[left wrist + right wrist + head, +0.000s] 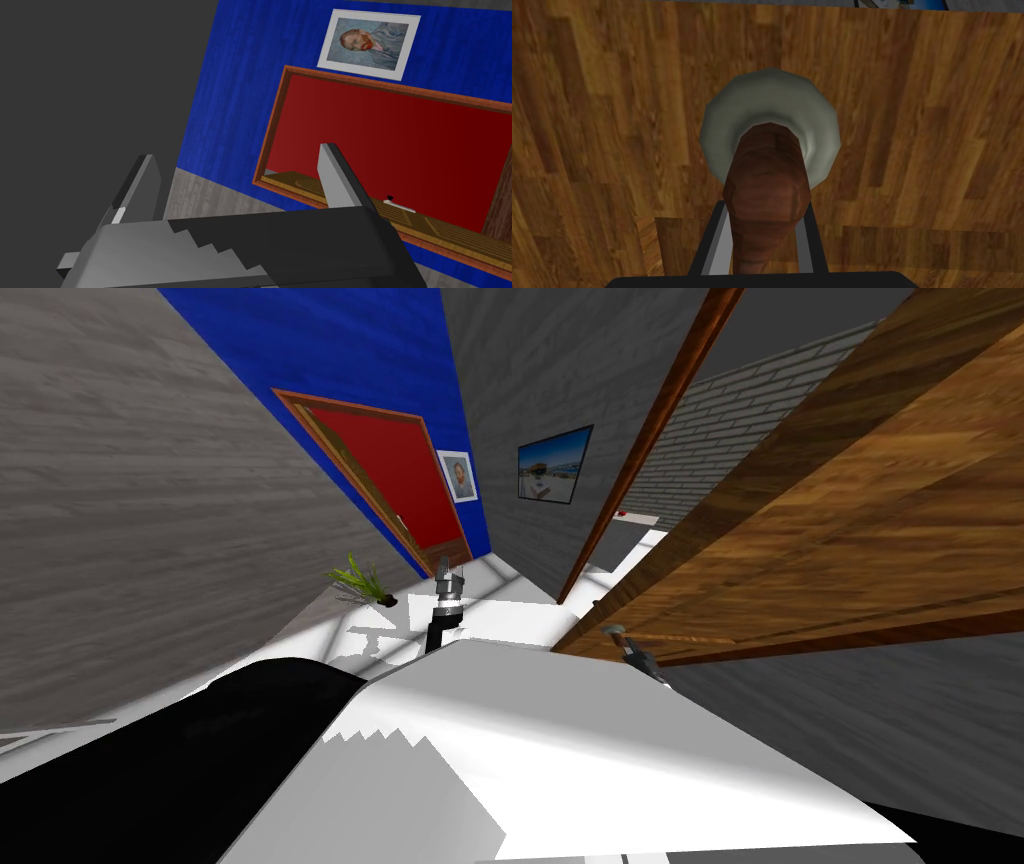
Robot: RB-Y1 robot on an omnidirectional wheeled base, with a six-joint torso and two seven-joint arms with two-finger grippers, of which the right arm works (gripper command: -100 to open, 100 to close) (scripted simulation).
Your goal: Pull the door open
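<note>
Right tool (764,212) clamped on the brown handle (767,165), which sits within its grip and runs ahead to a pale rosette (772,95) on the wooden door (612,125). Left tool (237,155): jaws spread apart.

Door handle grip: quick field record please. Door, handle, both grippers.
door: wood-grain door, standing angled away from its red-brown frame, with a gap between them
handle: brown handle on a pale grey round plate
right gripper: shut on the handle, fingers pressing its two sides
left gripper: open, holding nothing, pointed toward a red door in a blue wall
task state: handle gripped; door looks partly open
</note>
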